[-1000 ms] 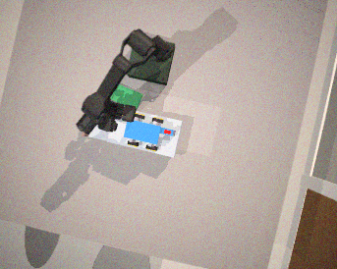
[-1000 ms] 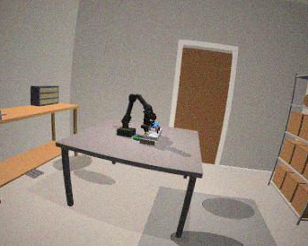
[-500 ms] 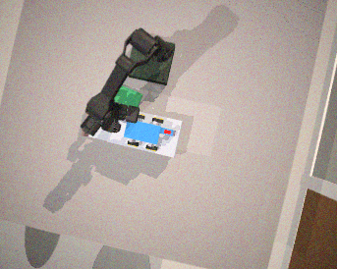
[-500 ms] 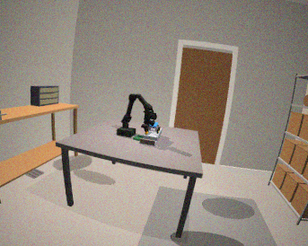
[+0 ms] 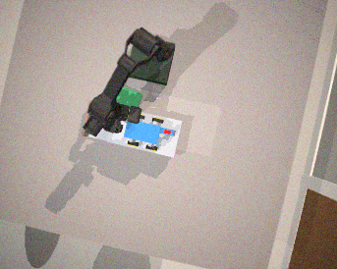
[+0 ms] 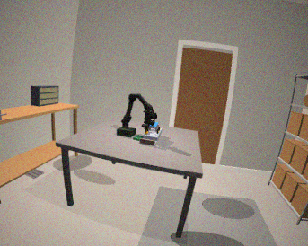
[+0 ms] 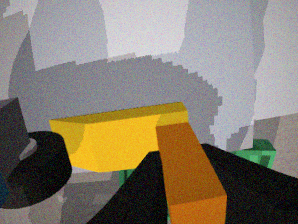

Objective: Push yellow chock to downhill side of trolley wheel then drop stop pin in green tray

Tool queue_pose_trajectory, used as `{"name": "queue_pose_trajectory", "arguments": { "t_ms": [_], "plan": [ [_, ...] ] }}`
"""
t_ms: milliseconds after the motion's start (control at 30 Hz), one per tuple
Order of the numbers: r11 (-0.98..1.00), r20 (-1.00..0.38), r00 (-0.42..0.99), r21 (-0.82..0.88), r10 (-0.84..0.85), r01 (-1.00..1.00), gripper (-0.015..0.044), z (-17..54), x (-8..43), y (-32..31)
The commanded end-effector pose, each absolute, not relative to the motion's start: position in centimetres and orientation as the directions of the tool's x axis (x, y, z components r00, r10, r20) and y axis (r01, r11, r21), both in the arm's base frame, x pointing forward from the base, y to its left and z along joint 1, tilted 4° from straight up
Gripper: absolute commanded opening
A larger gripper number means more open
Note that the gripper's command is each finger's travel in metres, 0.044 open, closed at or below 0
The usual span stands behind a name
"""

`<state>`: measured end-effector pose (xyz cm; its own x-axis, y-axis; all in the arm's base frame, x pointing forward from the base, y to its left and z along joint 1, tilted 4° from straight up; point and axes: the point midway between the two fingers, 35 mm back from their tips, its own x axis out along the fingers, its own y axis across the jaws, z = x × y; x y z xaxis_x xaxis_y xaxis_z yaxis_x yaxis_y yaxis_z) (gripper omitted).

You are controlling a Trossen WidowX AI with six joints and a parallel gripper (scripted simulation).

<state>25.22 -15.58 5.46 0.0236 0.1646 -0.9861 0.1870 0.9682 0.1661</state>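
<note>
My gripper (image 5: 124,122) (image 7: 178,158) is shut on the orange handle (image 7: 192,165) of the yellow chock (image 7: 115,145). It is over the ramp (image 5: 169,151), at the left end of the blue trolley (image 5: 142,133) in the top view. In the wrist view a black wheel (image 7: 45,167) is close beside the chock's left end; whether they touch, and whether the chock rests on the ramp, I cannot tell. The red-headed stop pin (image 5: 168,132) stands at the trolley's right end in the top view. The chock's rubber base is hidden.
The green tray (image 5: 130,96) (image 6: 137,137) lies between the ramp and the arm's dark base (image 5: 152,69) (image 6: 126,132), and partly shows in the wrist view (image 7: 260,156). The arm passes over the table beside the tray and over the ramp's left end.
</note>
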Motion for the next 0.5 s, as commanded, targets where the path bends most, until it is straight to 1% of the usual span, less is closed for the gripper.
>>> {"name": "queue_pose_trajectory", "arguments": {
  "t_ms": [0, 33, 267, 467],
  "plan": [
    [0.969, -0.986, 0.024, 0.166, 0.165, 0.185, 0.0, 5.5, 25.2, -15.6],
    [0.969, -0.986, 0.024, 0.166, 0.165, 0.185, 0.0, 5.5, 25.2, -15.6],
    [0.969, -0.986, 0.024, 0.166, 0.165, 0.185, 0.0184, 5.5, 25.2, -15.6],
    [0.968, -0.986, 0.027, 0.168, 0.166, 0.188, 0.019, 6.6, 25.2, -15.8]
  ]
}}
